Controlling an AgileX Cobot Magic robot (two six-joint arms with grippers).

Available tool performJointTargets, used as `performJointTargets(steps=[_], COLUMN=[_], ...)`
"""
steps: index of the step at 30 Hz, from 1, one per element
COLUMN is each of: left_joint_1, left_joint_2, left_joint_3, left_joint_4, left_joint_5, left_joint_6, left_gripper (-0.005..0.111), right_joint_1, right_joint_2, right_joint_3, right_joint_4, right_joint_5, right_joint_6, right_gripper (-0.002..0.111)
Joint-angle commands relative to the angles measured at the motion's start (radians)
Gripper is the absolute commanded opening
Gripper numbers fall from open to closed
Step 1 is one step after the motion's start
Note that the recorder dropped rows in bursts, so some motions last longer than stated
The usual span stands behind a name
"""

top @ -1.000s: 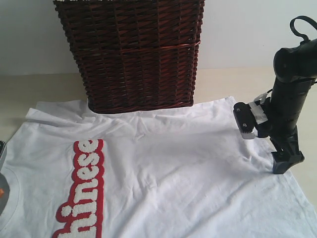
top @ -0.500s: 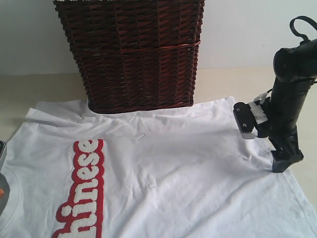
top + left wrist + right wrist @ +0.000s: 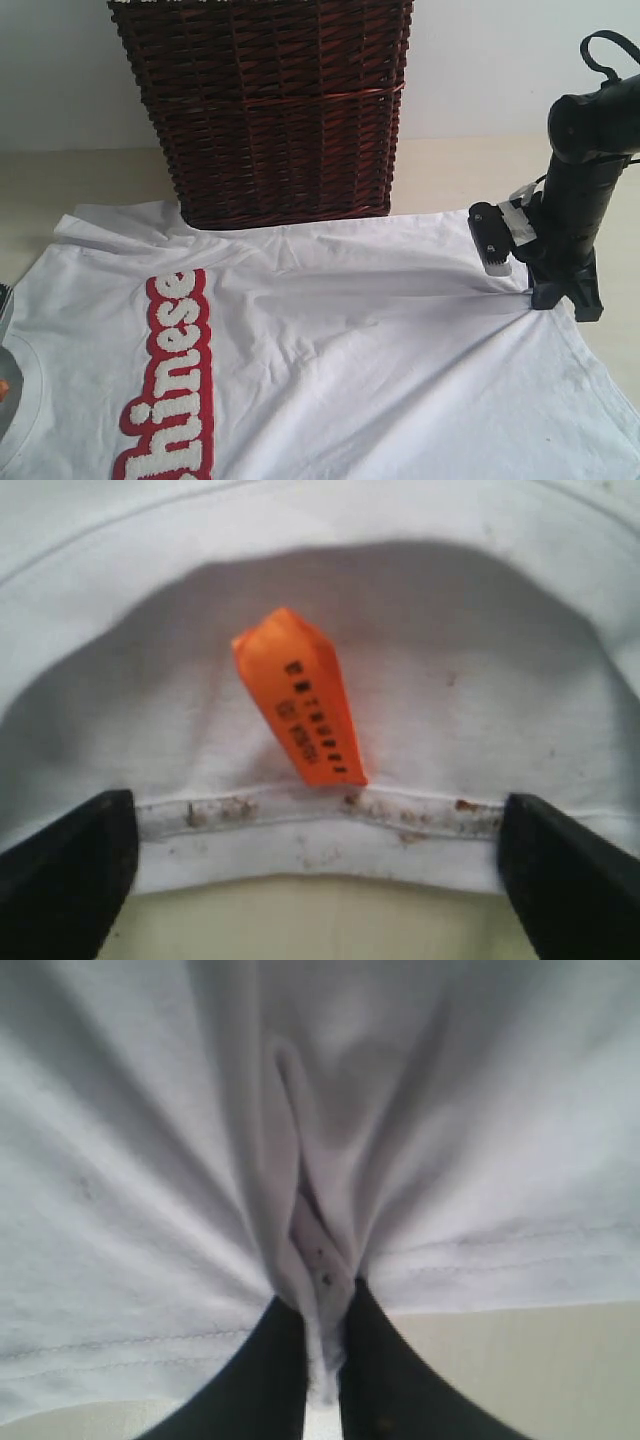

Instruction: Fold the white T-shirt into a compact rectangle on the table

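Left wrist view: my left hand [image 3: 320, 875] stands wide open and holds nothing, astride the collar of the white T-shirt [image 3: 380, 350], near the orange tag [image 3: 300, 710]. The shirt lies spread on the surface [image 3: 60, 180] before the basket [image 3: 270, 110]. Right of the basket, my right hand [image 3: 565, 295] pinches a fold of the shirt's edge.

Shirt [image 3: 380, 350]: 1 pc
Basket [image 3: 270, 110]: 1 pc
Table [image 3: 440, 165]: 1 pc
Tag, orange [image 3: 300, 710]: 1 pc
Grippers: 2 pcs (L gripper [image 3: 318, 872], R gripper [image 3: 565, 298])
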Motion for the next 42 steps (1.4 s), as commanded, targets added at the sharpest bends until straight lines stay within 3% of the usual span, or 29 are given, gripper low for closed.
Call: performJointTargets(steps=[1, 42], left_joint_1=[0.005, 0.003], left_joint_2=[0.024, 0.024], left_joint_3=[0.005, 0.005], left_joint_4=[0.055, 0.055], left_joint_5=[-0.096, -0.105], left_joint_6=[0.018, 0.018], left_gripper=[0.093, 0.093], right_joint_1=[-0.002, -0.002], right_joint_2=[0.048, 0.05], right_joint_3=[0.02, 0.02], right_joint_4=[-0.009, 0.041], right_joint_5=[0.011, -0.051], right_joint_6=[-0.004, 0.057], right_gripper=[0.0, 0.0])
